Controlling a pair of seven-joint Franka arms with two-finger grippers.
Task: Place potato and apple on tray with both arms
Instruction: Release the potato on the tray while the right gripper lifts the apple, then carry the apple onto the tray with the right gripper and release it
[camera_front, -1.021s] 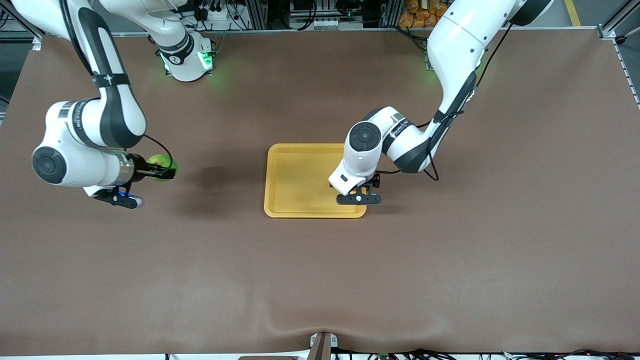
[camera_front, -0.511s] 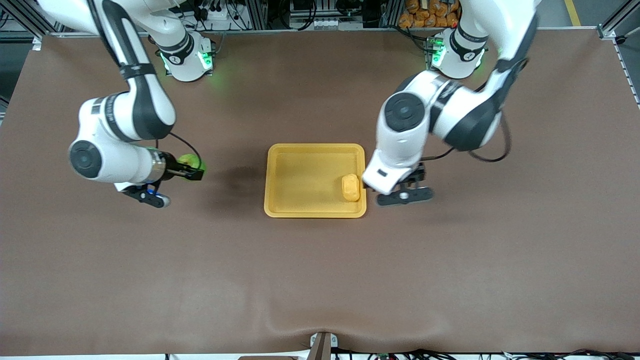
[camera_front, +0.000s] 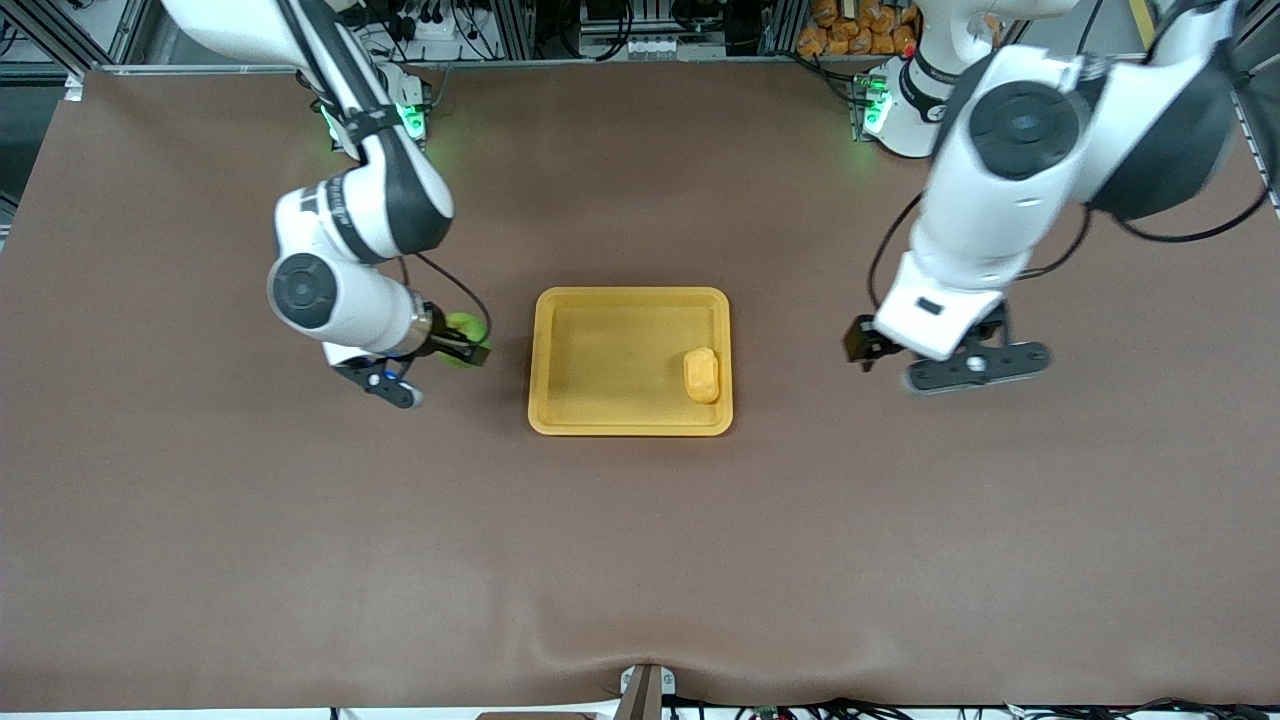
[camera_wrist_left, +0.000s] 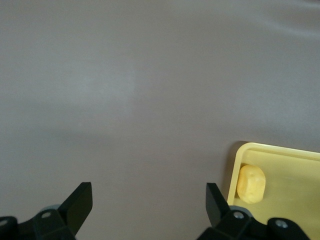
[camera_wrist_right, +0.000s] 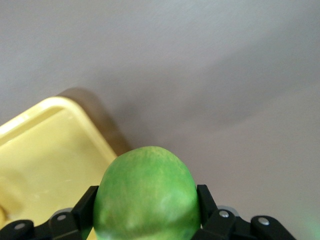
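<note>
The brown table (camera_front: 640, 560) carries the yellow tray (camera_front: 545, 360) at its middle. The right arm (camera_front: 350, 210) reaches in from its own end, and the left arm (camera_front: 1010, 200) is up over bare table toward the left arm's end, well apart from the tray, still moving up and away.

The step in hand looks like carrying the apple (camera_front: 461, 326) to the tray. The right gripper (camera_front: 470, 350) hangs over the table just beside the tray's rim at the right arm's end, its fingers clamped on either side of the green apple. The left gripper (camera_front: 940, 365) holds nothing, its fingers spread wide apart.

The potato (camera_front: 702, 375) lies in the tray, close to the rim toward the left arm's end and nearer the front camera.

To do this well, I would bring the apple over the rim to the bare half of the tray, well apart from the potato, lower it close to the floor, then release, since a round fruit may roll.
</note>
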